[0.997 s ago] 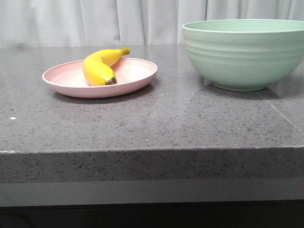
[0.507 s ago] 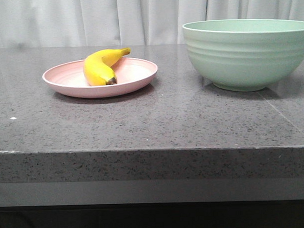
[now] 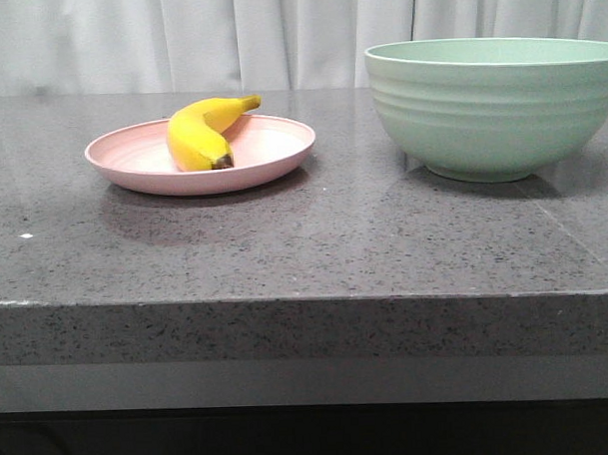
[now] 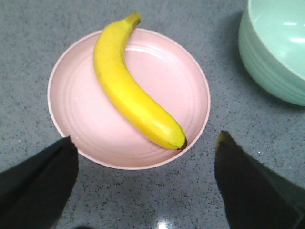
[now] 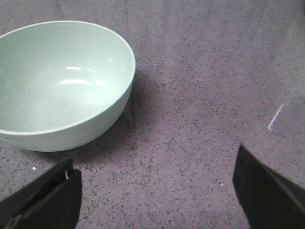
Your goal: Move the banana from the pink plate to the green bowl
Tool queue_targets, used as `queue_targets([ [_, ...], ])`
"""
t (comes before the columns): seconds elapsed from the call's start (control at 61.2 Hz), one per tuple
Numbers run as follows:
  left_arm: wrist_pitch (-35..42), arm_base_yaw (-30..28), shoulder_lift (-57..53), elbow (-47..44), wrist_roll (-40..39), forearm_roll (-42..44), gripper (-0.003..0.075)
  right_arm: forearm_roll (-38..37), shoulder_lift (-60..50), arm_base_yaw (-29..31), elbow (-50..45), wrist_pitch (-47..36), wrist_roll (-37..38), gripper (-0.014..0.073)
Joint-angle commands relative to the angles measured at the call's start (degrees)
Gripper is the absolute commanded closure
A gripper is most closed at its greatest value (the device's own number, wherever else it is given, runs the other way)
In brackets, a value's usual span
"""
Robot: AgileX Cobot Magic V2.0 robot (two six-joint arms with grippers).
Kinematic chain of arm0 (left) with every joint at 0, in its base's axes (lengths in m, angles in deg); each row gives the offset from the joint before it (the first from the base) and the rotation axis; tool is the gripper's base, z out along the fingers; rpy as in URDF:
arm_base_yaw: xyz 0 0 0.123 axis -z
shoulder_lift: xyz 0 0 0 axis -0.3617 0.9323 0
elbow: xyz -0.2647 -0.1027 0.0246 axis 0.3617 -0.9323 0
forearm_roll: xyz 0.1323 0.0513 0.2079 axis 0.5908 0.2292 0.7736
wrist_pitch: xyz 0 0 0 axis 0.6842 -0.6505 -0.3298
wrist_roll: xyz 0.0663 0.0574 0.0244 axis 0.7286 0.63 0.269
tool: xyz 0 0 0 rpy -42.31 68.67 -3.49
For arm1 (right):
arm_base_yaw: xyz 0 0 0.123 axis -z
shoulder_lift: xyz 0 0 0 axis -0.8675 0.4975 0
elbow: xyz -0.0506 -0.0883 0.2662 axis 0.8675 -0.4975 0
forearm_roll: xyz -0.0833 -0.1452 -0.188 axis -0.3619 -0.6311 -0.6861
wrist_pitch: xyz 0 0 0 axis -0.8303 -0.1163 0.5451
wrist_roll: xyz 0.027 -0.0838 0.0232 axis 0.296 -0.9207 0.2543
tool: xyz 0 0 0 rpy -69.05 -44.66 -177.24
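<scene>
The yellow banana (image 3: 203, 132) lies on the pink plate (image 3: 272, 161) at the left of the grey stone counter. The green bowl (image 3: 495, 106) stands empty at the right. Neither gripper shows in the front view. In the left wrist view my left gripper (image 4: 145, 157) is open and empty, held above the counter at the plate's (image 4: 86, 114) near rim, with the banana (image 4: 131, 93) lying diagonally ahead of it. In the right wrist view my right gripper (image 5: 155, 183) is open and empty over bare counter beside the bowl (image 5: 57, 81).
The counter's front edge (image 3: 307, 299) runs across the lower front view. White curtains (image 3: 177, 37) hang behind the counter. A corner of the bowl (image 4: 279, 47) also shows in the left wrist view.
</scene>
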Motion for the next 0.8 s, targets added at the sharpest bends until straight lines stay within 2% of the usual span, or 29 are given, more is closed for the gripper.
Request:
queue_targets([
  [0.0, -3.84, 0.51, 4.37, 7.49, -2.55, -0.16, 0.0153, -0.73, 0.41, 0.14, 1.46, -4.54, -0.03, -0.0059],
  [0.327, -19.39, 0.51, 23.62, 26.35, -9.11, 1.32, 0.0153, -0.68, 0.41, 0.14, 1.46, -4.54, -0.03, -0.0059],
  [0.539, -22.92, 0.51, 31.42, 33.64, -14.08, 4.13, 0.0153, -0.68, 0.41, 0.14, 1.46, -4.54, -0.03, -0.0059],
  [0.784, -23.20, 0.51, 36.26, 36.47, -16.08, 4.28, 0.0153, -0.68, 0.41, 0.14, 1.46, -4.54, -0.03, -0.0059],
])
